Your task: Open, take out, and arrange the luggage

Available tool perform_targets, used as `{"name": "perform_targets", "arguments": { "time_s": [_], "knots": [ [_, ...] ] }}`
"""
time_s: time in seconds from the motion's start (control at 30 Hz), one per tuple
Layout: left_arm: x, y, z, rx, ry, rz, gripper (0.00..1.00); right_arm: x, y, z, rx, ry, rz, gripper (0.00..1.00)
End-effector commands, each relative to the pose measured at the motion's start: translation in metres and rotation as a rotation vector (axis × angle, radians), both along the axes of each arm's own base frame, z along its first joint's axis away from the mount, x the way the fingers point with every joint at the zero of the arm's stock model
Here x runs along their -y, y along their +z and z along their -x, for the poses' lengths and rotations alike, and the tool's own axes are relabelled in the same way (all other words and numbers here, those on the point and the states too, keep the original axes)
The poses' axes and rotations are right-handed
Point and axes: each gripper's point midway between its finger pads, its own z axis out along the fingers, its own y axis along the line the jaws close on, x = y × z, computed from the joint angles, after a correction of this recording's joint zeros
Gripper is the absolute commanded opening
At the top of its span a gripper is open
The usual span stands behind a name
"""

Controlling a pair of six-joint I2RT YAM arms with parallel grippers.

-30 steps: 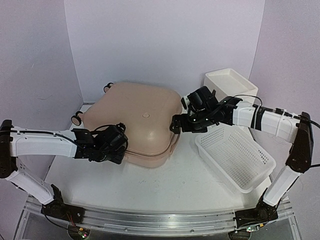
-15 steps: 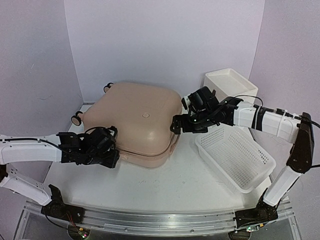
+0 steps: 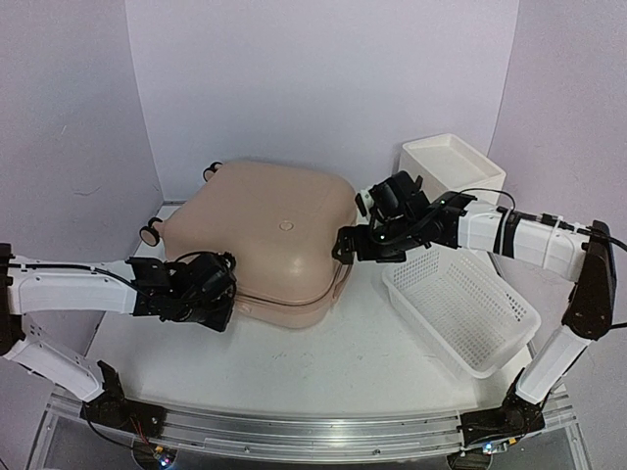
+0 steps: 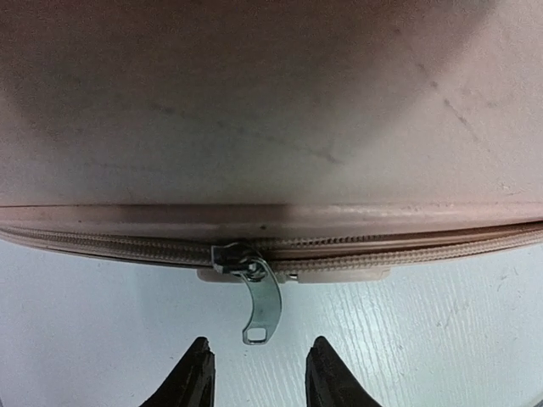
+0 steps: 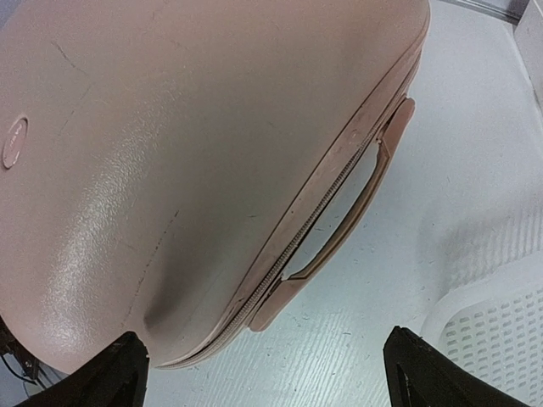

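The luggage (image 3: 269, 230) is a pale-pink hard-shell suitcase lying flat and partly unzipped at the table's centre. My left gripper (image 3: 214, 299) is at its front-left edge. In the left wrist view the zipper's metal pull (image 4: 265, 309) hangs down from the slider. Its tip lies just beyond my left gripper (image 4: 259, 356), whose jaws stand apart on either side without touching it. My right gripper (image 3: 345, 245) hovers wide open over the luggage's right side, above the pink carry handle (image 5: 339, 229), with nothing between its fingers.
A white perforated basket (image 3: 460, 304) lies right of the luggage, under the right arm. A white box-like unit (image 3: 451, 162) stands behind it. Caster wheels (image 3: 150, 232) stick out at the luggage's left side. Walls close in on three sides.
My left arm drew back to the left, then returned a little toward the luggage's front-left edge. The right arm has stayed put.
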Motion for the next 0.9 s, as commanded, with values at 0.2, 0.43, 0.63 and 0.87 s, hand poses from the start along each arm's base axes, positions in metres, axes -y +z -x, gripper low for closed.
{"name": "perform_targets", "arguments": {
  "time_s": [0.2,0.43,0.63,0.87],
  "knots": [
    [0.009,0.019,-0.027,0.094,0.021,-0.054,0.35,-0.005,0.030,0.001,0.054,0.004,-0.081,0.98],
    [0.011,0.015,-0.030,0.093,0.012,-0.084,0.29,-0.008,0.029,0.001,0.048,0.009,-0.085,0.98],
    [0.004,0.008,-0.022,0.072,0.016,-0.077,0.26,-0.007,0.030,0.001,0.054,0.007,-0.085,0.98],
    [-0.012,0.008,-0.016,0.074,0.048,-0.087,0.23,-0.009,0.030,0.001,0.047,0.010,-0.090,0.98]
  ]
}}
